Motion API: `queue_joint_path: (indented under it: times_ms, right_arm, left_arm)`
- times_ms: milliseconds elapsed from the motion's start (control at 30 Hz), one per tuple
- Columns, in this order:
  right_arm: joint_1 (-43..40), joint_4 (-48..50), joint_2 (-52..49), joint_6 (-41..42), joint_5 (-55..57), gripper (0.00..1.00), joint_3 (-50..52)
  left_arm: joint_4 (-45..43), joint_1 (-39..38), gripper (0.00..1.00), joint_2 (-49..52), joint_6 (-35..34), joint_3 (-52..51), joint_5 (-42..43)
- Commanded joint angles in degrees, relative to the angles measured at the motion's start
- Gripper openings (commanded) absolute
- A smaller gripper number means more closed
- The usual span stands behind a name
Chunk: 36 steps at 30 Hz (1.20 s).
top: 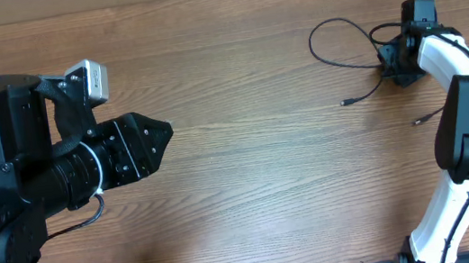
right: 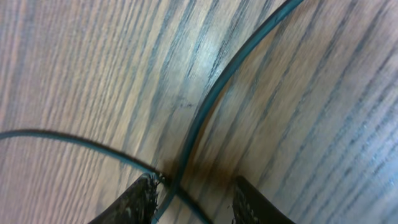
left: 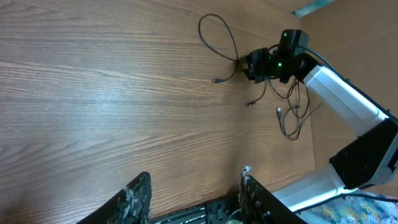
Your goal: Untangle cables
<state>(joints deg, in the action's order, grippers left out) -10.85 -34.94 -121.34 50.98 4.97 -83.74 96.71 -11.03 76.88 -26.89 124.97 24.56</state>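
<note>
Item: cables — thin dark cords, far slimmer than the fingers around them, lying flat on a wooden table. All places are reckoned from the right gripper, which sits low on the heap where the cords cross. One cord runs out from that gripper toward the table's middle as an open loop. A short tail beside the loop ends in a small plug near the gripper. More cords trail from the gripper back toward its own arm in loose bends, partly hidden beneath that arm. Another plug end lies a little apart on that side. Right gripper, close view: the jaws are narrowed but not together. Two cords cross in the gap just beside one finger, and the other finger stands clear of them. The cords look bracketed rather than pinched, probably because the crossing is the place to seize before drawing one strand free. Left gripper: well apart from the right gripper, raised over bare wood. Its jaws stand open with nothing between them, likely waiting to take a second strand. Condition of the item: one loop open, no tight knot visible, and the tangle proper lies under and just behind the right gripper — the separating is judged barely begun. Handling note: light, limp cords that will likely drag their neighbours along when pulled.
</note>
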Motion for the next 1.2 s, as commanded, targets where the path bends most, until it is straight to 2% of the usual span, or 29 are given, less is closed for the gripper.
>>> queue_joint_path:
  times_ms: [0,67,133,333,533,633,900,1100,1167]
  right_arm:
    - [-0.1,0.9,-2.9,-0.3,1.4,0.35,-1.4]
    - [-0.1,1.8,-3.6,-0.7,1.4,0.28,-1.4]
    - [-0.1,3.0,-4.0,-2.0,1.0,0.04,-1.4]
    - [-1.4,6.0,-4.1,-2.0,0.9,0.04,-1.8]
    - [-7.1,6.6,-4.1,-2.0,1.0,0.04,-4.1]
    - [-12.0,6.0,-4.1,-3.3,0.9,0.04,-5.8]
    - [-29.9,0.8,-4.1,-14.1,1.5,0.04,-11.4]
    - [-43.8,-5.0,-4.1,-17.2,1.3,0.04,-15.6]
    - [-47.4,-5.7,-4.0,-20.5,-3.7,0.04,-16.9]
  left_arm:
    - [0.1,0.1,0.45,0.0,-0.6,0.0,-0.6]
    - [0.1,0.1,0.45,0.0,-0.7,0.0,-0.6]
    - [0.1,0.1,0.45,0.0,-1.4,0.0,-0.6]
    - [0.1,0.1,0.45,0.0,-1.7,0.0,-0.6]
    - [0.1,0.1,0.46,0.0,-3.3,0.0,-0.5]
    - [0.1,0.1,0.49,0.0,-5.1,0.0,-0.5]
    - [0.1,0.1,0.5,0.0,-10.6,0.0,-0.3]
    - [0.1,0.1,0.49,0.3,-10.9,0.0,0.9]
    - [0.1,0.1,0.49,0.5,-10.9,0.0,1.0]
